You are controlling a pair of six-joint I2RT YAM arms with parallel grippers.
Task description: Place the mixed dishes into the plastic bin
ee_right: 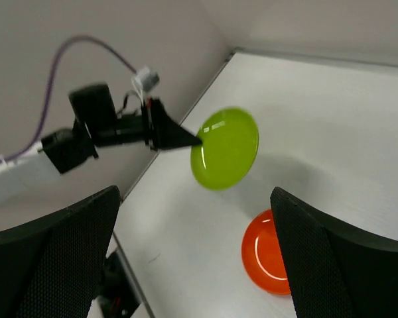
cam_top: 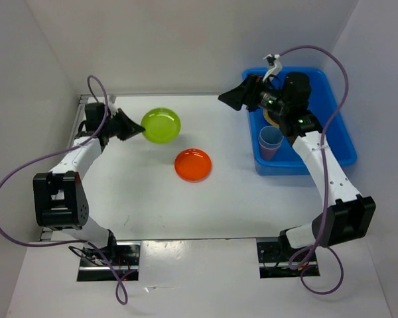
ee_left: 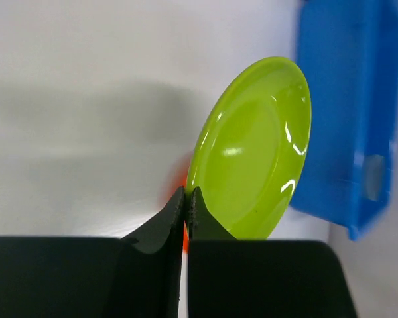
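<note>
The left gripper (ee_left: 187,199) pinches the lime green plate (ee_left: 255,149) by its rim for carrying to the plastic bin (cam_top: 341,144), beside which the right gripper (cam_top: 233,99) hangs spread.

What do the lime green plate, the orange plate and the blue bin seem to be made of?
The lime green plate looks like hard, glossy plastic: sharp white highlights. The orange plate seems the same, with a glint inside its rim. The blue bin is probably moulded plastic, smooth and evenly coloured.

White-shelled arms (cam_top: 79,156) with black joint blocks (cam_top: 60,199), black wedge-shaped fingers (ee_left: 252,278), looping purple cables (cam_top: 326,199); small green lights (cam_top: 273,103) behind the right fingers.
</note>
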